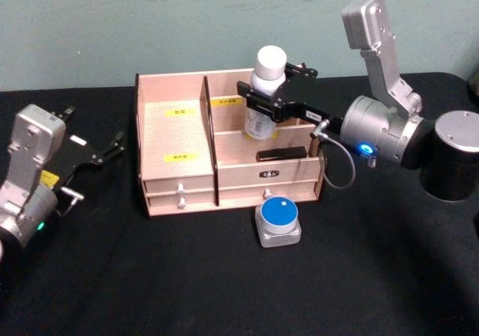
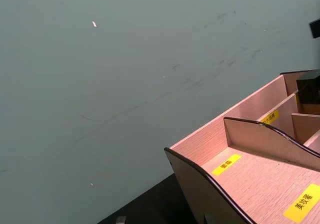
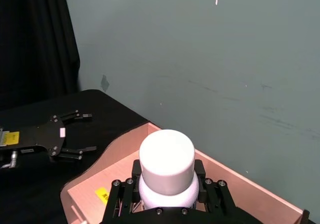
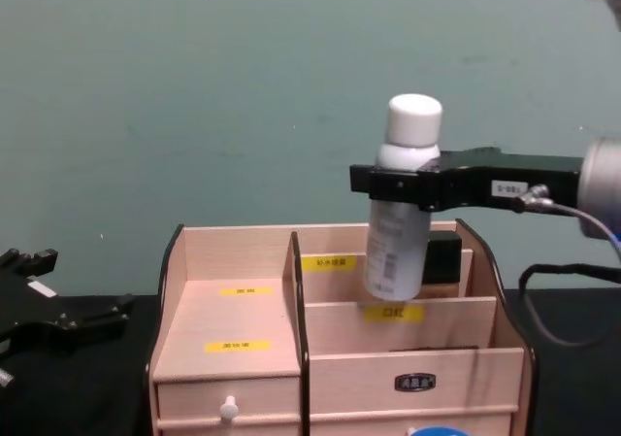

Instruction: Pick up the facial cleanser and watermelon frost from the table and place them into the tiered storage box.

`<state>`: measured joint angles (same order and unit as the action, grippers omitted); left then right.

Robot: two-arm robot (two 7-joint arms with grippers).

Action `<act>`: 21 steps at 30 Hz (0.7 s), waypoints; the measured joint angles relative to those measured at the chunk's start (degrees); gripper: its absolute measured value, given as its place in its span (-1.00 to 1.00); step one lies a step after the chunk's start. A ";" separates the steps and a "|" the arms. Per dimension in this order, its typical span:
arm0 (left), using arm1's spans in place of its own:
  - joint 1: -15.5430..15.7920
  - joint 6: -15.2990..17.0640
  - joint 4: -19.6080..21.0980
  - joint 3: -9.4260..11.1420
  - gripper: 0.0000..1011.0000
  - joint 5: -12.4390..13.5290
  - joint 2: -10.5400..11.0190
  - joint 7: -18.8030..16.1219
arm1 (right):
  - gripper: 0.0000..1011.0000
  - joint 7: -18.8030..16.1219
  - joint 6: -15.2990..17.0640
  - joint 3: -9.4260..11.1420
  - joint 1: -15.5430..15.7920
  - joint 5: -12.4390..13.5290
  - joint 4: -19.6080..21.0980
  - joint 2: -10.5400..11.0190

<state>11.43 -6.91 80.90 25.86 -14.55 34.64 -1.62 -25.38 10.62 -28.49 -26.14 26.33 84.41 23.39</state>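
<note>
Fingers (image 4: 364,179) of right gripper (image 1: 258,105) pinching cleanser bottle (image 4: 396,251), holding it over back right compartment of organizer (image 1: 168,134), not yet released. Blue-lidded jar (image 1: 278,222) sitting on surface (image 1: 224,291) in front of organizer, awaiting pickup. Left gripper (image 3: 90,132) idling at left, fingers spread.

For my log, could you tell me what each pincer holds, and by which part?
The right pincer holds the white bottle by its upper body, just under the cap; the left pincer holds nothing.
</note>
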 joint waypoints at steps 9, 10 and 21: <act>0.00 0.00 0.00 0.00 1.00 0.00 0.00 0.00 | 0.20 -0.50 -1.25 -0.97 -2.85 -1.74 -4.66 -2.65; 0.00 0.00 0.00 0.00 1.00 0.00 0.00 0.00 | 0.20 -0.58 -1.50 -1.07 -3.28 -2.00 -5.35 -3.12; 0.00 0.00 0.00 0.00 1.00 0.00 0.00 0.00 | 0.20 -1.11 -3.32 -1.64 -5.56 -3.69 -10.14 -5.93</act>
<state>11.43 -6.91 80.90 25.86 -14.55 34.65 -1.62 -26.49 7.29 -30.13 -31.70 22.64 74.28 17.46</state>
